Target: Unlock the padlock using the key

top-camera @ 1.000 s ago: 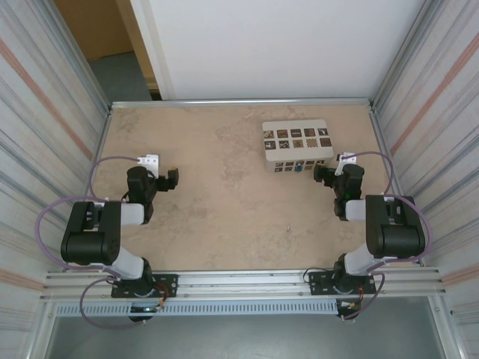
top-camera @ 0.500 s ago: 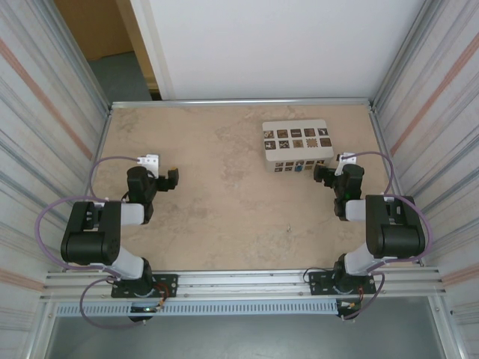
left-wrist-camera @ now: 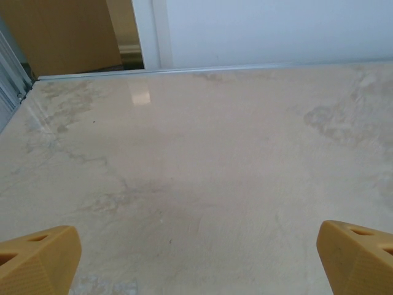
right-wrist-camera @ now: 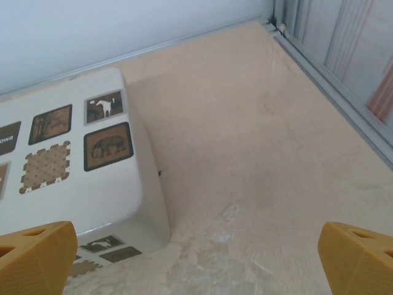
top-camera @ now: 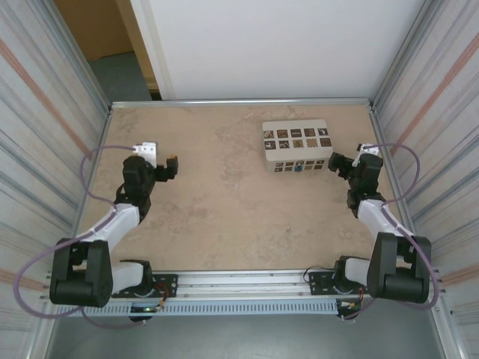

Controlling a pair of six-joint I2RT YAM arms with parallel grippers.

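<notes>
My right end effector (top-camera: 334,161) stands wide open and holds nothing. In its wrist view the two yellow fingertips (right-wrist-camera: 38,257) sit at the bottom corners of the frame, with bare surface (right-wrist-camera: 245,184) between them. The white box (right-wrist-camera: 80,160) fills the left half of that view, its rounded near corner just beyond my left-hand fingertip.

My left end effector (top-camera: 171,166) is just as wide and just as empty. It sits in the left half of the top view, well apart from the box, and looks out over plain surface toward the far wall.

The padlock (top-camera: 299,167) is, as far as I can judge, the tiny blue speck against the front face of the box, right of centre in the top view and near my right end effector. It is too small to show which way its shackle points. I cannot tell where the key lies.

I judge this step to be the reach, with nothing gripped yet. To do it well I would bring the right end effector leftward in the frame, along the front of the box, and come in low. I would turn my wrist so the pads meet the flat sides of the blue body, not the thin shackle. I would narrow the opening before closing, since wide jaws could knock so small a lock or shove the box. The left end effector stays free for the key.
</notes>
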